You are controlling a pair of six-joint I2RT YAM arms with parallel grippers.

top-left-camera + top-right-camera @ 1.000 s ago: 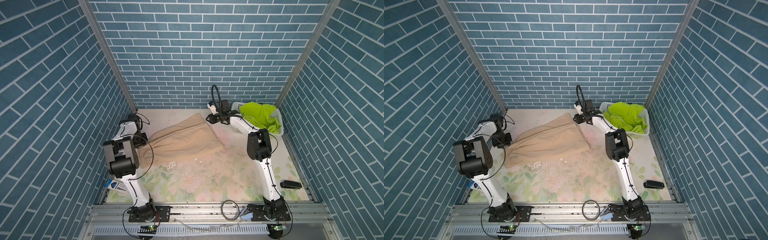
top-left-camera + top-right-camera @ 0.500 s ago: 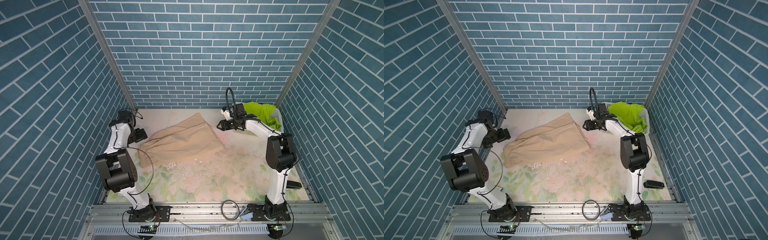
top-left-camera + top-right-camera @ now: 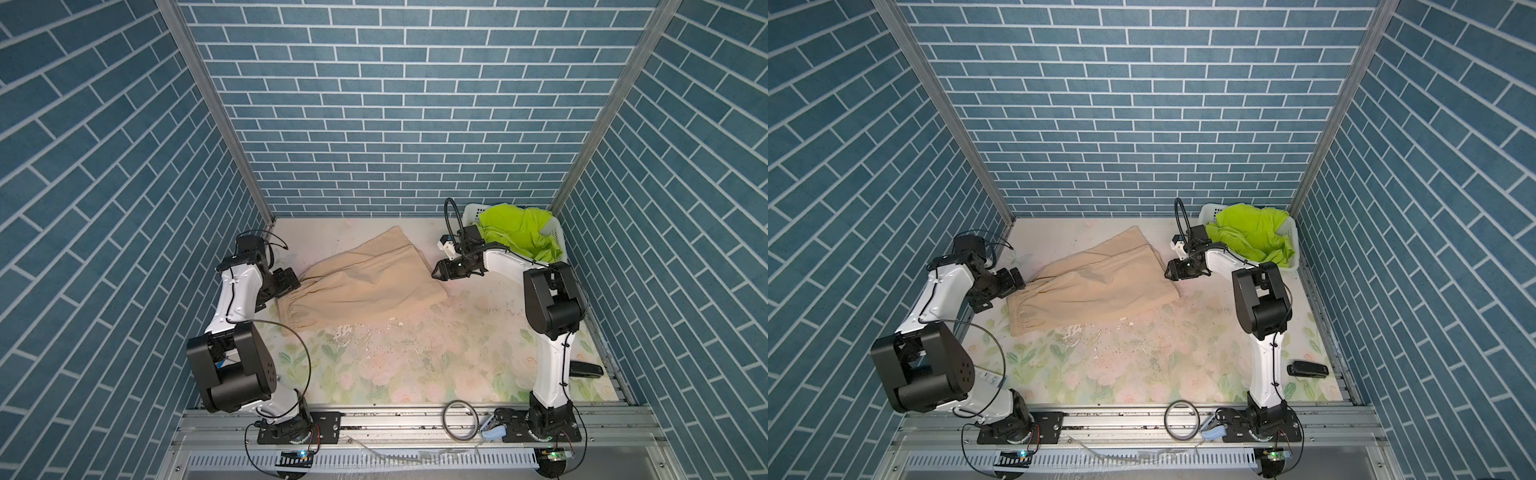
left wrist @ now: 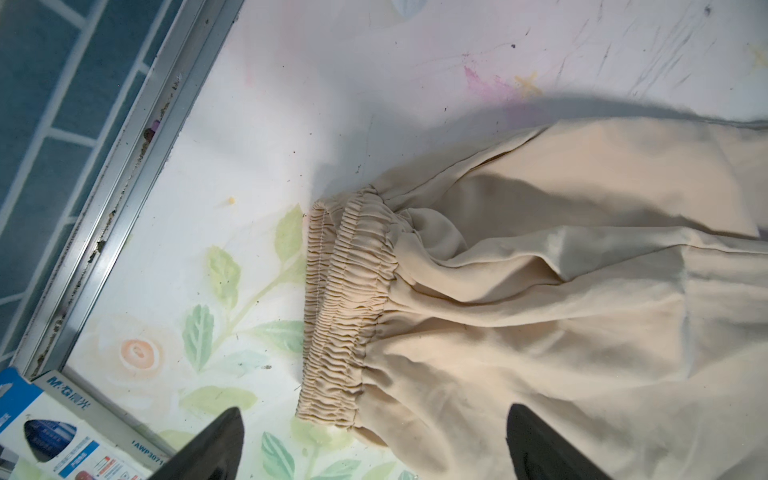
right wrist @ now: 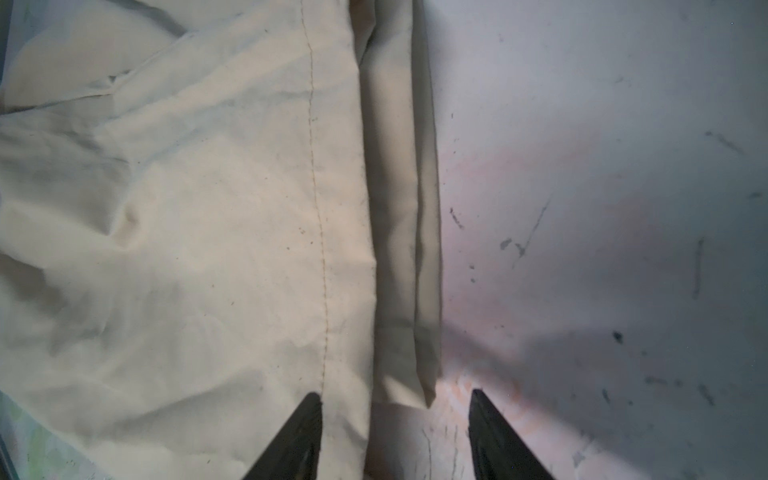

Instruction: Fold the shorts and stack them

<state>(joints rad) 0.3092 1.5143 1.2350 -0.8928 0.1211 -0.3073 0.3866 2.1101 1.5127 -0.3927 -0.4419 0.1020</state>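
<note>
On the floral table (image 3: pixel 415 374), in both top views, beige shorts (image 3: pixel 365 282) (image 3: pixel 1096 286), folded in half lengthwise, across the far half. Gathered waistband (image 3: pixel 291 311) toward the left arm, legs toward the right.

At the far end of the waistband, left gripper (image 3: pixel 291 279) (image 3: pixel 1017 277), raised over the table. In the left wrist view, jaws of the left gripper (image 4: pixel 376 411) spread wide, one finger over bare table, one over cloth. Waistband's end (image 4: pixel 340 299) loose between them, nothing gripped. Blue-and-white box (image 4: pixel 54 428) at the table's metal edge in that view.

At the opposite side, right gripper (image 3: pixel 436 276) (image 3: pixel 1169 274) against the hem (image 5: pixel 399 249) of a leg. In the right wrist view, jaws of the right gripper (image 5: pixel 395 395) partly apart, astride the hem's folded edge, one finger over fabric, one over table, no hold on the cloth.

In the far right corner, green shorts (image 3: pixel 519 232) (image 3: pixel 1254 237) heaped in a white basket (image 3: pixel 467 212) (image 3: pixel 1210 212), well apart from the beige shorts. Small black object (image 3: pixel 586 368) (image 3: pixel 1308 368) on the table's near right.
</note>
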